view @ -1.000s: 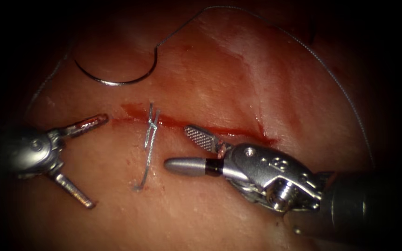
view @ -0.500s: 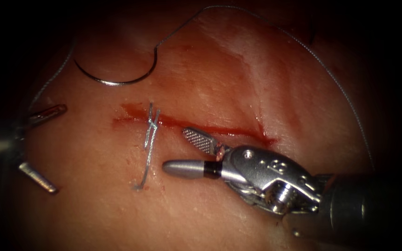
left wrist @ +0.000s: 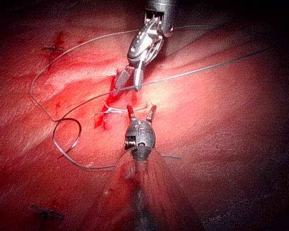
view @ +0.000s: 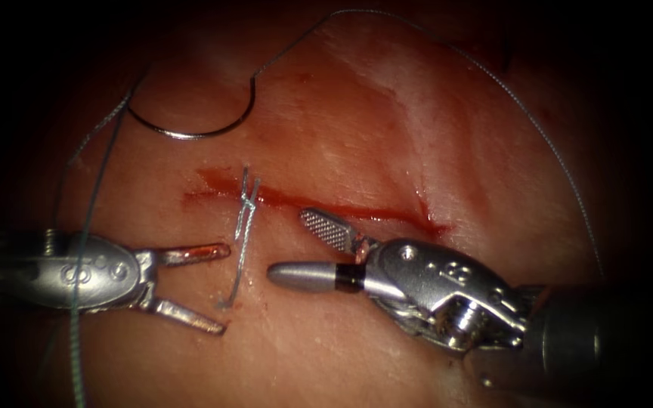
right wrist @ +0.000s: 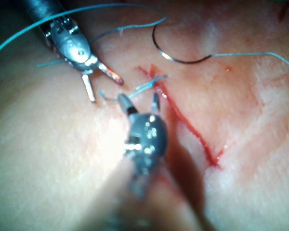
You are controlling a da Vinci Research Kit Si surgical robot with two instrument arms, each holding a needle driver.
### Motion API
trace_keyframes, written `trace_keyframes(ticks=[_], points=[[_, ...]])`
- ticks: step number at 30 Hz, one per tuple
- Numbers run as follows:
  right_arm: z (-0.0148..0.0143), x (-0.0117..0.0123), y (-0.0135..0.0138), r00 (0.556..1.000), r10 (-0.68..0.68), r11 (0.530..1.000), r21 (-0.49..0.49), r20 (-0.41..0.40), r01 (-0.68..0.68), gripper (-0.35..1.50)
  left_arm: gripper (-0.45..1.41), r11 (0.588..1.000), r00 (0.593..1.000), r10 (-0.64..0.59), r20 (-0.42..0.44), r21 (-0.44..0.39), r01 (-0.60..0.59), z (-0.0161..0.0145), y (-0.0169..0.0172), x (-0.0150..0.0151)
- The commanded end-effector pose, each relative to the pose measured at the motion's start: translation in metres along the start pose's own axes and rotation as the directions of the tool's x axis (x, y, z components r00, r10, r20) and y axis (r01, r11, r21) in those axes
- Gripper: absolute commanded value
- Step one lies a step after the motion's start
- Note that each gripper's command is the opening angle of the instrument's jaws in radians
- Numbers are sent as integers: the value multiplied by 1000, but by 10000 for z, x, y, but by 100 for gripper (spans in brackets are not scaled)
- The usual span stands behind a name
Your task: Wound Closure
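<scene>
Both steel needle drivers, left (view: 224,291) and right (view: 285,245), gaped empty; the curved steel needle (view: 190,130) lay free on the pink tissue (view: 387,128).

**Two stamped marks, neither one readable**

Here is the endoscope view. The right arm's tool (view: 287,243) carries a small raised stamp (view: 456,272) on the metal housing behind its jaws. It shows a pair of rounded characters, perhaps an 8, but too small to call.

Over to the left arm's tool (view: 224,289). It has a similar engraved mark (view: 78,273) on its housing, two little loops side by side, which could be a figure or a letter. That cannot be told either.

In the left wrist view the left tool's housing shows stamped characters, perhaps "IS" or "15", but too unclear to call. No word, brand or number can be read.
</scene>
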Motion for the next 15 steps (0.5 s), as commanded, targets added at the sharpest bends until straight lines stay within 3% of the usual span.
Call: trace_keyframes(ticks=[1,3,7,11,13,15], points=[[7,-6,-1,1000,1,1000,2,0,-1,140,14,1000,1000,-1,-7,0,1,7,2,-5],[7,-6,-1,1000,1,1000,2,0,-1,140,4,1000,1000,0,-8,7,0,9,2,-6],[7,-6,-1,1000,1,1000,2,0,-1,140,1,1000,1000,6,-14,9,-6,9,2,-6],[7,-6,-1,1000,1,1000,2,0,-1,140,-19,1000,1000,18,-19,11,-18,10,2,-6],[7,-6,-1,1000,1,1000,2,0,-1,140,-43,999,999,30,-30,14,-29,10,2,-5],[6,-6,-1,1000,1,1000,3,0,-1,140,-45,999,998,40,-41,19,-40,9,4,-3]])
